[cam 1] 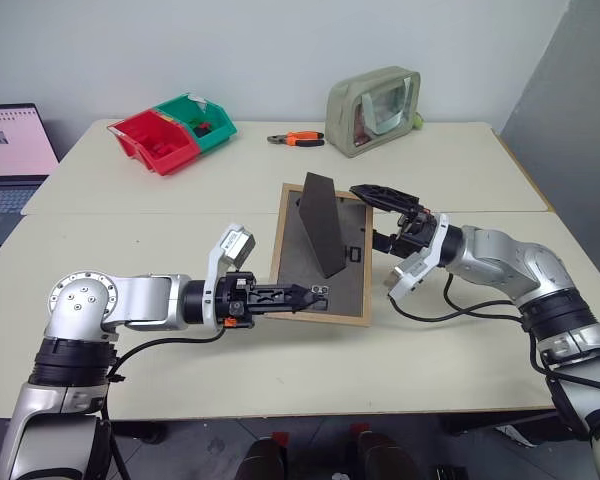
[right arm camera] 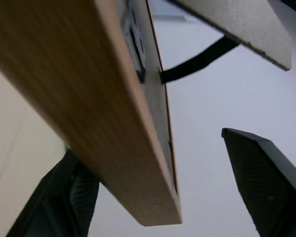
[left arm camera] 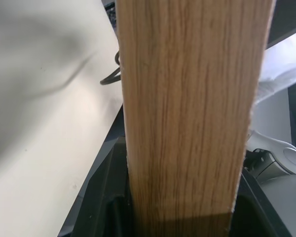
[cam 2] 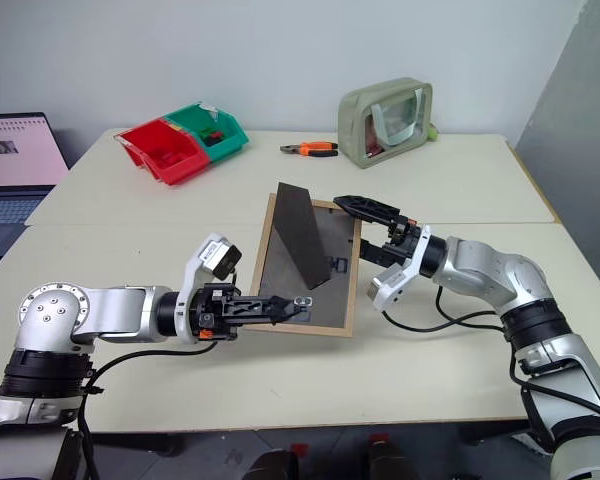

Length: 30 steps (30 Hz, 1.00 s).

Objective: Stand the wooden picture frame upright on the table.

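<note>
The wooden picture frame (cam 1: 298, 272) is held over the table (cam 1: 230, 365) with its dark back panel facing up and its stand (cam 1: 325, 225) folded out. My left gripper (cam 1: 315, 293) is shut on the frame's near edge; in the left wrist view the light-wood edge (left arm camera: 187, 113) sits between its fingers. My right gripper (cam 1: 382, 218) is open at the frame's right edge, one finger above it and one below. In the right wrist view one finger (right arm camera: 266, 182) stands clear of the wood (right arm camera: 89, 108), and the other finger (right arm camera: 64, 202) lies behind it.
Red and green bins (cam 1: 170, 135) stand at the back left, orange-handled pliers (cam 1: 297, 139) at the back middle, and a greenish zip pouch (cam 1: 375, 108) at the back right. A laptop (cam 1: 10, 160) is off the table's left side. A seam (cam 1: 130, 212) crosses the table.
</note>
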Each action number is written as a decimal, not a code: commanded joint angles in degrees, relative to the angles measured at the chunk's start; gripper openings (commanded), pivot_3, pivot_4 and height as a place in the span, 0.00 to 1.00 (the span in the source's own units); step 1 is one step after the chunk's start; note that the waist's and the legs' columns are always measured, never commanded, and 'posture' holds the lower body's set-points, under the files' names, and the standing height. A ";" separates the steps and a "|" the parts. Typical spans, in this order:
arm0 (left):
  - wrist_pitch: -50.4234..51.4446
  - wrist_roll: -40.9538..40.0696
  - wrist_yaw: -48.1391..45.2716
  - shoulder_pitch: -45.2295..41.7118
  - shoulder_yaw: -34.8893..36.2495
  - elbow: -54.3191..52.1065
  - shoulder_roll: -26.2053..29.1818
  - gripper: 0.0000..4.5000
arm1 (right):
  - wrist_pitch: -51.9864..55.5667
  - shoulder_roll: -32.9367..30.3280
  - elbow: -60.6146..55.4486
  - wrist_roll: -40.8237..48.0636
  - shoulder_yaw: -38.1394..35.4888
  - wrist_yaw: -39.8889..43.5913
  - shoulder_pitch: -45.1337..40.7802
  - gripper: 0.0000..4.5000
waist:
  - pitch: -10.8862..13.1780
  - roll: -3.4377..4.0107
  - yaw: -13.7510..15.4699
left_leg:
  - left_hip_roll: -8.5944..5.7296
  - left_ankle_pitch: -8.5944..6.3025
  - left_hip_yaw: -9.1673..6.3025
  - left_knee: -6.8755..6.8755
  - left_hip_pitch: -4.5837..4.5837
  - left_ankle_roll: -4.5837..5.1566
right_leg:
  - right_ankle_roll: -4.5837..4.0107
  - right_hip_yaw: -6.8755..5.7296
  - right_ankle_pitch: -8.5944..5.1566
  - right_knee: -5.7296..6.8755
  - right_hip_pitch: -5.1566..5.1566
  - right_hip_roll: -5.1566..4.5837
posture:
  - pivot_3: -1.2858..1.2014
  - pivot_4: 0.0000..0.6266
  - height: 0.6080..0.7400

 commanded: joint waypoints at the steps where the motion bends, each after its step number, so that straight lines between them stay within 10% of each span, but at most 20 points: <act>1: -2.07 -1.44 -1.27 0.57 -0.19 -1.93 1.04 0.28 | -2.95 -0.86 -1.27 1.00 -0.49 -0.72 -0.75 0.68 | 0.00 0.00 -0.01 | 0.00 0.00 0.00 0.00 0.00 0.01 | 0.00 -0.01 0.00 0.00 0.00 0.00 | 0.52 0.24 1.00; 7: -3.95 -1.44 -0.89 0.83 -0.99 -2.51 0.66 0.28 | -4.47 -0.67 -0.76 1.45 -0.28 -0.06 -0.14 0.35 | 0.00 0.00 0.00 | 0.00 -0.01 0.00 0.01 0.02 0.03 | 0.00 -0.01 0.00 0.03 0.00 0.01 | 0.52 0.24 1.00; 11: -3.80 -1.44 -1.35 1.16 -1.47 -3.24 1.80 0.28 | -4.22 -0.62 -1.02 1.49 -0.78 -0.27 0.26 0.35 | 0.00 0.00 -0.01 | -0.04 -0.01 0.00 0.01 0.03 0.04 | -0.01 -0.02 0.00 0.06 0.00 0.01 | 0.52 0.24 1.00; 23: -9.79 -1.44 4.25 2.57 9.18 0.20 0.39 0.97 | -4.18 -0.53 1.86 6.91 -0.62 2.83 2.12 0.29 | 0.00 0.00 -0.07 | -0.42 0.00 -0.06 0.10 0.08 0.08 | -0.03 0.01 -0.02 0.35 -0.02 -0.02 | 0.52 0.24 1.00; 30: -20.84 0.64 18.54 4.83 22.14 -1.31 3.99 1.00 | 2.83 2.47 5.42 29.21 2.88 17.87 4.20 0.29 | 0.00 0.00 -0.24 | -0.35 0.01 -0.08 0.11 0.08 0.08 | -0.04 0.04 -0.02 0.36 -0.01 -0.22 | 0.52 0.24 1.00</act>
